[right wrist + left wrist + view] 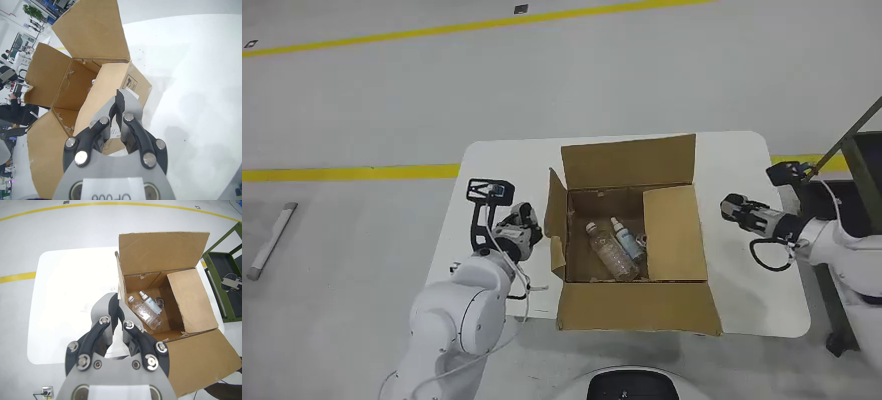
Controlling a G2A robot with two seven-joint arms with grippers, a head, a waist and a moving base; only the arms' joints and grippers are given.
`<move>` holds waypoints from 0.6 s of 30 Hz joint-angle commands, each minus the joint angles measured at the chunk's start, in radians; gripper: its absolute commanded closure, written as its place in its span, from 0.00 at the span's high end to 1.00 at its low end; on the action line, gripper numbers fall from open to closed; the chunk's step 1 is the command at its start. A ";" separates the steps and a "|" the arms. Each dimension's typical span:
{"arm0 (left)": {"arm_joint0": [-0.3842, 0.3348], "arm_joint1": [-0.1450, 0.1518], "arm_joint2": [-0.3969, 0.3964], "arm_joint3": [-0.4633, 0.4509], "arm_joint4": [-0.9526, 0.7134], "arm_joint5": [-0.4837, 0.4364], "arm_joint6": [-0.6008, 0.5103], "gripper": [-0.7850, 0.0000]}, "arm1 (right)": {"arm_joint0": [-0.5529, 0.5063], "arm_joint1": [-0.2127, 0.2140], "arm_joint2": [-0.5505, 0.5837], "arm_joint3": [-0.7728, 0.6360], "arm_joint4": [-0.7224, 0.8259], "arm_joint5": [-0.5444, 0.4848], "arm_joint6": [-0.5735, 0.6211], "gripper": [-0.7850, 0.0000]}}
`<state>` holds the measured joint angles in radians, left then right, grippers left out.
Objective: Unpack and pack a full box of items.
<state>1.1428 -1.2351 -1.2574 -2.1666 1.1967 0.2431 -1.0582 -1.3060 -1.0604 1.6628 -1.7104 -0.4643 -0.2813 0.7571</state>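
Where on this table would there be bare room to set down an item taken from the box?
Widest bare patch: the table left of the box, out to its rounded far-left corner. A narrower strip lies between the box's right wall and the table's right edge. Inside the box it is crowded: a clear bottle and spray bottle lie together.

Box (160,249): open above; I can enter through its left half.
Right flap (191,298): folded inward, roofing the right half.
Left flap (120,275): upright, between my left gripper (115,300) and the bottles (145,313).
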 commanded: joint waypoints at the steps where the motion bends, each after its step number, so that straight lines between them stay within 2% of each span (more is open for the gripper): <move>1: 0.005 -0.001 -0.003 0.007 -0.004 0.006 0.013 0.00 | -0.025 -0.004 -0.003 -0.023 -0.065 -0.026 -0.156 0.00; 5: 0.012 -0.004 -0.004 0.025 -0.014 0.011 0.041 0.00 | -0.071 -0.012 -0.024 -0.056 -0.189 -0.066 -0.409 0.00; 9: 0.013 -0.006 0.003 0.041 -0.004 0.010 0.071 0.00 | -0.083 -0.017 -0.052 -0.063 -0.321 -0.065 -0.551 0.00; 12: 0.009 -0.008 0.013 0.060 0.009 -0.002 0.094 0.00 | -0.092 -0.020 -0.072 -0.060 -0.376 -0.058 -0.607 0.00; 18: 0.009 -0.011 0.018 0.096 0.021 0.006 0.114 0.00 | -0.092 -0.020 -0.072 -0.060 -0.376 -0.058 -0.607 0.00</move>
<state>1.1506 -1.2460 -1.2406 -2.0746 1.2167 0.2459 -0.9465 -1.3979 -1.0804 1.5912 -1.7700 -0.8404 -0.3389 0.1504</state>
